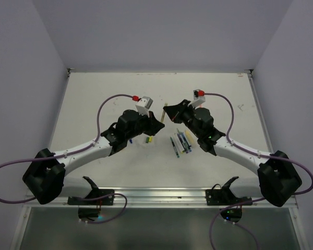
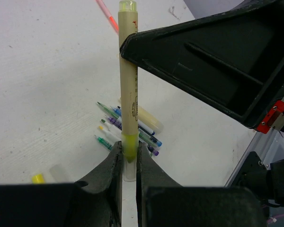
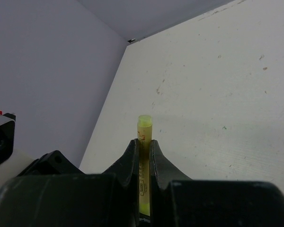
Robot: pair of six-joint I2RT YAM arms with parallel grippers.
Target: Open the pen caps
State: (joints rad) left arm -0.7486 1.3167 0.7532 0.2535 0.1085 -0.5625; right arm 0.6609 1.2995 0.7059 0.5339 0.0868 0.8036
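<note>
Both of my grippers are clamped on one highlighter (image 2: 128, 94), a beige-barrelled pen with yellow at each end, held in the air above the table (image 2: 47, 71) between my two wrists. My left gripper (image 2: 128, 153) has its fingers pressed tight against the lower end, where a clear cap (image 2: 128, 173) covers the yellow tip, and I see no gap on either side of it. My right gripper (image 3: 143, 149) is pinched shut around the barrel further up, so only the yellow-green end pokes out beyond its fingertips. From the overhead camera the two grippers meet nose to nose near the middle of the table. Beneath them a cluster of pens (image 2: 132, 127) lies side by side on the surface, showing blue, green and purple, with a pale stubby one along its far edge. A loose yellow cap (image 2: 37, 178) sits apart from that cluster, with something faint and clear just beside it. A pink pen (image 2: 107, 13) lies well away from all of this.
</note>
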